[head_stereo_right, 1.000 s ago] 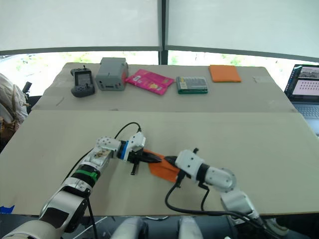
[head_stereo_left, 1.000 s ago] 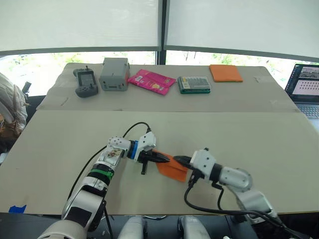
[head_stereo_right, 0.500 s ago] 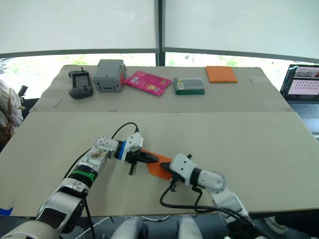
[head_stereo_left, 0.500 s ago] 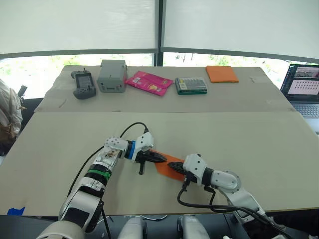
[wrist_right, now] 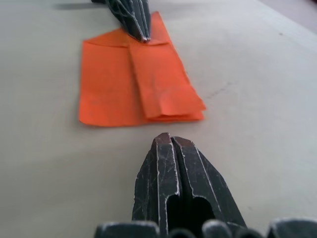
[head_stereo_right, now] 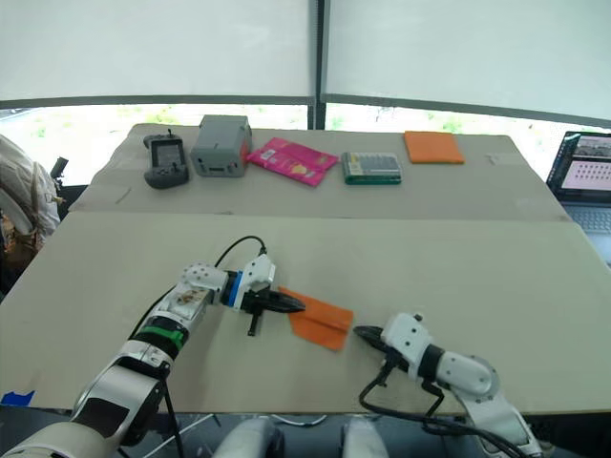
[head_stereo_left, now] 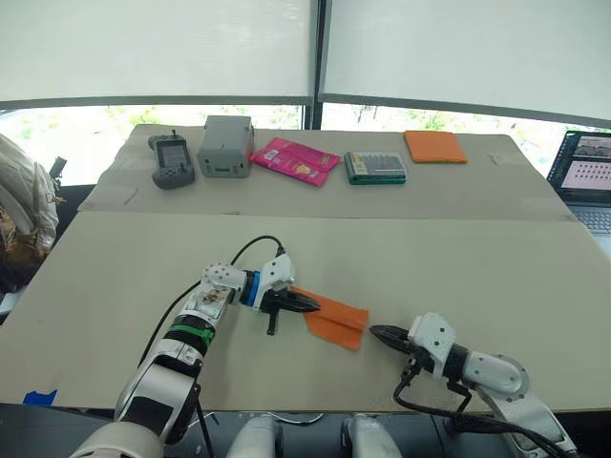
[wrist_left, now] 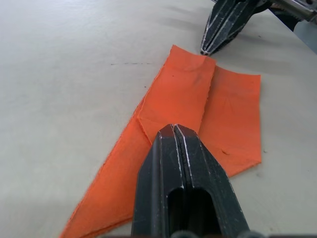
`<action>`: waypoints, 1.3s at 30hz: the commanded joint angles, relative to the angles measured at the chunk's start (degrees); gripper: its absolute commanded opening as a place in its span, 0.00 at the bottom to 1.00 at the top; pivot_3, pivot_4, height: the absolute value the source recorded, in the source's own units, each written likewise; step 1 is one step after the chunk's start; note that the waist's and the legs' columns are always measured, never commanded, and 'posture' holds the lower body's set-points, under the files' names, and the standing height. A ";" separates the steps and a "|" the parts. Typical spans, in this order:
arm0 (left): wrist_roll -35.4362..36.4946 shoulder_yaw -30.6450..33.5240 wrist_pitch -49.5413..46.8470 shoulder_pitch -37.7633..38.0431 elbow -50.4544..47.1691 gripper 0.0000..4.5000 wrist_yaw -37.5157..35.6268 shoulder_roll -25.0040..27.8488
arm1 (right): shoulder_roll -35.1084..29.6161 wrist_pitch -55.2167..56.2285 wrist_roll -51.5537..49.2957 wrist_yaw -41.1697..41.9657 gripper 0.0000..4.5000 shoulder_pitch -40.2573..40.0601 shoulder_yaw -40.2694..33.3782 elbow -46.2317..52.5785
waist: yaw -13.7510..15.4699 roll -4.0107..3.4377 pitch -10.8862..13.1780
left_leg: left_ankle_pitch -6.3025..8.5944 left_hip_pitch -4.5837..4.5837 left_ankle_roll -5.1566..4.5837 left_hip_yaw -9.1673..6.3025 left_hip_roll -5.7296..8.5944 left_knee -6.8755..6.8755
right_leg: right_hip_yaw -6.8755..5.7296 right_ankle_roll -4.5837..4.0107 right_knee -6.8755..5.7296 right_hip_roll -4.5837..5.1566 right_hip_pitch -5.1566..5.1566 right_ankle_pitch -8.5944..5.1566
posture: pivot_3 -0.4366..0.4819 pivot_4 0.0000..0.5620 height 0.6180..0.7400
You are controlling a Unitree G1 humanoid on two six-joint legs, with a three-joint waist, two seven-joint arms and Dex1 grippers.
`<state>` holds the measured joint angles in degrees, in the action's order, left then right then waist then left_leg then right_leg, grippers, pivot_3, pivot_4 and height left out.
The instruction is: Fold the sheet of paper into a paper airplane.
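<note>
The sheet of paper (head_stereo_left: pixel 334 321) lies flat on the near table, folded into a bright orange wedge with layered flaps, its pointed end toward my left arm. My left gripper (head_stereo_left: pixel 313 305) is shut, and its tip rests on top of the paper near that point; in the left wrist view the closed fingers (wrist_left: pixel 173 148) lie over the orange paper (wrist_left: pixel 218 104). My right gripper (head_stereo_left: pixel 375 333) is shut and lies on the table just right of the paper's blunt end, apart from it. In the right wrist view a strip of bare table separates its tip (wrist_right: pixel 166 141) from the paper (wrist_right: pixel 133 89).
On the far table stand a handheld controller (head_stereo_left: pixel 173 159), a grey box (head_stereo_left: pixel 224 146), a pink packet (head_stereo_left: pixel 294 159), a green case (head_stereo_left: pixel 374 166) and a thick orange pad (head_stereo_left: pixel 434 146). A laptop (head_stereo_left: pixel 587 162) sits at the right edge, a bag (head_stereo_left: pixel 19 215) at the left.
My right gripper has pulled back off the paper to the right and toward the near edge. The left gripper stays on the paper. The camera has shifted slightly.
</note>
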<state>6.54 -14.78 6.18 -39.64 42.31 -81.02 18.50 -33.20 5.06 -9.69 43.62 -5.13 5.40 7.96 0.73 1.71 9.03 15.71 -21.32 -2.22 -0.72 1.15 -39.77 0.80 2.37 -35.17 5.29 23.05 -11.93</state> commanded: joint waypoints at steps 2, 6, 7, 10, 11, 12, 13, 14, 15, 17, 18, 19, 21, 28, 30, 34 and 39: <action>-1.05 -1.62 -0.92 1.46 -2.60 0.00 -0.32 -0.84 | 2.47 -3.33 -0.85 -1.23 0.02 6.38 0.64 4.87 | -0.14 -0.03 0.01 | 0.00 -0.04 0.00 0.00 -0.02 0.00 | 0.01 0.00 -0.06 -0.03 0.10 0.01 | 0.48 0.27 1.00; -0.84 -1.94 -2.00 2.82 -5.35 0.00 -0.27 -0.57 | 4.60 -10.24 3.36 -1.18 0.02 10.74 6.75 1.17 | -0.19 -0.03 0.01 | 0.01 -0.05 -0.02 -0.02 -0.06 0.07 | -0.01 -0.02 -0.08 -0.09 0.15 0.00 | 0.48 0.27 1.00; -1.01 -1.83 -2.21 2.99 -5.33 0.00 0.16 -0.25 | 4.94 -10.17 4.71 -0.74 0.02 11.75 8.34 -0.57 | -0.07 -0.03 0.01 | 0.02 -0.06 -0.03 -0.03 -0.06 0.08 | -0.03 -0.03 -0.08 -0.10 0.16 0.00 | 0.48 0.27 1.00; -1.66 -1.02 -1.68 3.07 -3.48 0.00 1.65 1.18 | 6.83 -11.22 5.77 -0.35 0.02 14.43 10.39 -5.59 | -0.34 -0.05 0.00 | 0.03 -0.14 -0.05 -0.01 -0.02 0.07 | -0.02 -0.04 -0.05 -0.06 0.22 0.00 | 0.48 0.27 1.00; -1.69 -0.90 -1.55 3.07 -3.17 0.00 1.80 1.50 | 7.13 -11.24 5.90 -0.23 0.02 14.85 10.59 -6.43 | -0.57 -0.05 -0.01 | 0.04 -0.11 -0.05 0.01 -0.02 0.06 | 0.01 -0.04 -0.05 -0.05 0.20 0.01 | 0.48 0.27 1.00; -1.58 -0.28 -1.54 2.97 -2.61 0.00 2.19 2.42 | 7.31 -11.41 6.18 -0.02 0.02 15.17 10.89 -7.55 | -0.70 -0.05 -0.01 | 0.03 -0.03 -0.06 0.02 -0.03 0.06 | 0.02 -0.04 -0.04 -0.06 0.12 0.01 | 0.48 0.27 1.00; -1.47 0.15 -1.53 2.88 -2.23 0.00 2.48 3.04 | 7.40 -11.52 6.37 0.12 0.02 15.35 11.05 -8.27 | -0.81 -0.05 -0.01 | 0.03 0.02 -0.06 0.01 -0.05 0.06 | 0.01 -0.04 -0.03 -0.07 0.08 0.01 | 0.48 0.27 1.00; -1.58 1.04 -1.40 2.65 -1.47 0.00 3.33 4.42 | 7.14 -11.47 6.68 0.54 0.02 15.32 11.37 -8.74 | -0.95 -0.05 -0.01 | 0.03 0.05 -0.05 0.00 -0.07 0.07 | 0.01 -0.04 -0.04 -0.09 0.07 0.01 | 0.48 0.27 1.00; -1.66 1.64 -1.27 2.52 -0.96 0.00 3.92 5.37 | 6.94 -11.36 6.92 0.83 0.02 15.26 11.61 -9.00 | -1.12 -0.05 -0.02 | 0.03 0.12 -0.05 -0.01 -0.10 0.07 | 0.01 -0.04 -0.07 -0.12 0.05 0.01 | 0.48 0.27 1.00; -1.63 2.72 -1.18 3.18 -1.11 0.00 4.68 7.53 | 6.23 -10.92 7.24 1.20 0.02 14.87 11.74 -9.15 | -1.41 -0.08 -0.04 | 0.03 0.17 -0.05 -0.04 -0.12 0.09 | 0.00 -0.06 -0.16 -0.15 0.05 0.00 | 0.48 0.27 1.00; -1.19 3.49 -1.53 4.04 -1.86 0.00 4.78 8.73 | 5.84 -10.70 7.18 1.34 0.02 14.64 11.53 -9.25 | -1.42 -0.08 -0.04 | 0.04 0.18 -0.05 -0.04 -0.11 0.10 | 0.00 -0.06 -0.21 -0.13 0.06 -0.01 | 0.48 0.27 1.00; -0.59 4.24 -2.12 5.11 -2.96 0.00 4.76 9.88 | 5.49 -10.55 6.97 1.50 0.02 14.47 11.18 -9.24 | -1.43 -0.09 -0.04 | 0.04 0.18 -0.05 -0.04 -0.11 0.11 | 0.01 -0.06 -0.22 -0.12 0.07 -0.01 | 0.48 0.27 1.00; 0.41 5.17 -3.27 7.13 -5.70 0.00 4.68 11.22 | 5.15 -10.79 5.83 2.10 0.02 14.30 10.33 -8.57 | -1.45 -0.11 -0.05 | 0.04 0.18 -0.04 -0.03 -0.10 0.14 | 0.02 -0.06 -0.21 -0.08 0.08 -0.01 | 0.48 0.27 1.00; 6.65 8.47 -11.57 12.99 -20.19 0.00 4.44 12.84 | 3.96 -12.56 -1.84 4.66 0.02 15.93 4.31 0.20 | -0.92 -0.17 0.06 | 0.05 0.08 -0.02 -0.03 -0.05 0.13 | 0.02 -0.05 -0.17 0.03 0.13 -0.01 | 0.48 0.27 1.00; 8.51 9.34 -14.38 14.11 -24.19 0.00 4.54 13.54 | 2.88 -14.86 -4.41 5.69 0.02 16.66 2.75 3.99 | -0.96 -0.22 0.13 | 0.05 -0.15 -0.02 -0.03 -0.06 0.12 | 0.03 -0.06 -0.20 0.02 0.37 0.01 | 0.48 0.27 1.00; 11.40 10.64 -19.78 15.78 -31.30 0.00 4.84 15.59 | 0.82 -18.63 -8.69 7.11 0.02 17.33 -0.31 9.29 | -0.94 -0.21 0.17 | 0.02 -0.90 0.03 -0.03 -0.06 -0.03 | 0.07 -0.09 -0.70 -0.02 1.31 0.02 | 0.48 0.27 1.00; 12.95 10.57 -23.24 17.25 -36.68 0.00 5.87 17.06 | -2.51 -14.57 -5.07 8.64 0.21 15.02 1.14 11.08 | -0.88 -0.23 0.19 | 0.02 -0.86 0.03 -0.03 -0.07 -0.01 | 0.04 -0.11 -0.67 -0.03 1.23 0.00 | 0.48 0.27 1.00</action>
<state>18.36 -4.86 -16.07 -22.81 7.95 -75.51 35.09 -35.41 -11.78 -15.31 51.84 10.46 6.48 16.84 -0.15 1.47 9.22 15.73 -22.15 -2.18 -0.74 1.09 -39.78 0.84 2.26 -35.79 5.27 24.24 -11.93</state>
